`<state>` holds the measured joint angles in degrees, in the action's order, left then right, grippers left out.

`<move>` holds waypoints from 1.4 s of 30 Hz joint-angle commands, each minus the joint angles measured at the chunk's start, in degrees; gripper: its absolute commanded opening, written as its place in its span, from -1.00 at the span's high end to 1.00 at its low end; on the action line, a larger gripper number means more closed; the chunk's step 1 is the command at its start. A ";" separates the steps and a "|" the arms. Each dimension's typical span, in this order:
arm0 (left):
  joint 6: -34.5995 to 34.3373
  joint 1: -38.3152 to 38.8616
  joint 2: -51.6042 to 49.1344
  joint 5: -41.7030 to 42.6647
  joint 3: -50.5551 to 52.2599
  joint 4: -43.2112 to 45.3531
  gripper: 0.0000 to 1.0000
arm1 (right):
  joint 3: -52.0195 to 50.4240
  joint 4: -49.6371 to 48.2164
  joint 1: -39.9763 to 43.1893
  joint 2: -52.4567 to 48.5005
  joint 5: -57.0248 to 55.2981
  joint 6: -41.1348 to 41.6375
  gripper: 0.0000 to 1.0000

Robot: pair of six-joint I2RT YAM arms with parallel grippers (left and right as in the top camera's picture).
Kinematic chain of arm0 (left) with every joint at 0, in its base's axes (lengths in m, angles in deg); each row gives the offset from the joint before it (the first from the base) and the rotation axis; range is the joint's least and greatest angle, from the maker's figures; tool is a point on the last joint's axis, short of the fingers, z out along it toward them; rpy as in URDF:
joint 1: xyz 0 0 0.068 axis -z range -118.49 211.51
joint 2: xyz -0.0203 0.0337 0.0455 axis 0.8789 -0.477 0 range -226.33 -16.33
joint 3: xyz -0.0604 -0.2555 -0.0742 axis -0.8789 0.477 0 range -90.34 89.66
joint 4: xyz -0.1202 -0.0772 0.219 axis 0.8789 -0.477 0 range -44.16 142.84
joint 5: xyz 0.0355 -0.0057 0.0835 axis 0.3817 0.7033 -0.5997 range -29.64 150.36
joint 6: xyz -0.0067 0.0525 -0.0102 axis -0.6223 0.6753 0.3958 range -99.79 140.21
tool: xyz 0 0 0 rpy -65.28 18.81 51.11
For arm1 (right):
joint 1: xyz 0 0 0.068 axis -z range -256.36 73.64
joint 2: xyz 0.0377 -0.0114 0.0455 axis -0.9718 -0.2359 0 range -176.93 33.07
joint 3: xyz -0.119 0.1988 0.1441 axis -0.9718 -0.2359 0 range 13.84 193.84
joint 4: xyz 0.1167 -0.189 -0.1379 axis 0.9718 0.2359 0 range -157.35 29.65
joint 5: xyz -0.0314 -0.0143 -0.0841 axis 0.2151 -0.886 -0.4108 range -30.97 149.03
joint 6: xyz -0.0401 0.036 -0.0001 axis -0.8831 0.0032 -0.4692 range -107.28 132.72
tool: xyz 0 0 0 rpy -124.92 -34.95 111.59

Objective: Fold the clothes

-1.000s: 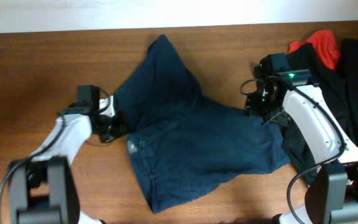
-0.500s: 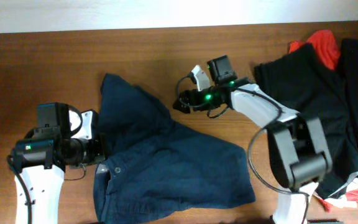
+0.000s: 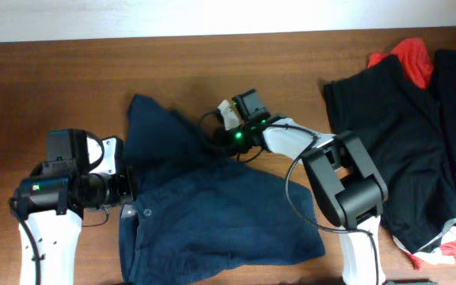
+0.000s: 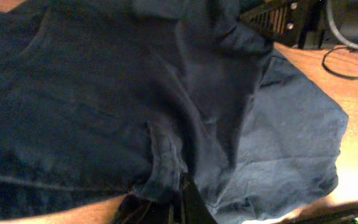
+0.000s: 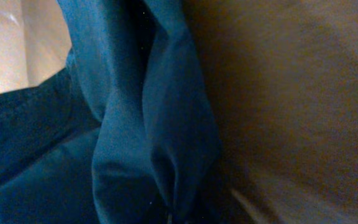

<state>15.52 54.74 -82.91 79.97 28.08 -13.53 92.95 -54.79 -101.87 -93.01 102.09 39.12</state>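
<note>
Wooden table (image 3: 54, 79) bears navy shorts (image 3: 212, 214) pinched between both jaws.

Overhead camera looks straight down on the table (image 3: 54, 71); both wrist cameras sit close against the navy shorts (image 3: 212, 214), seen in all three views.

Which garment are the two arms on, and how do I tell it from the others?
On the wooden table, look left of centre, between the left gripper and the right gripper. There lie the navy-blue shorts, with a pale button on the waistband. The other clothes, black garments and a red one, sit at the far right.
</note>
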 commanded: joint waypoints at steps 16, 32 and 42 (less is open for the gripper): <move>-3.61 -2.67 -29.31 -10.08 -1.55 59.56 0.59 | 13.33 57.64 12.76 10.84 -46.31 -1.95 -0.23; -3.63 -5.40 -28.44 -8.31 -1.81 0.52 -0.83 | 4.35 66.69 13.55 14.23 -32.04 -0.85 -0.71; -26.47 -7.45 -20.17 -24.11 9.42 10.38 -0.83 | -10.27 61.22 13.60 29.51 -29.73 8.76 -0.72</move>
<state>-2.16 47.55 -104.42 61.94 36.32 -4.44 82.98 5.29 -88.61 -65.98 71.87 42.90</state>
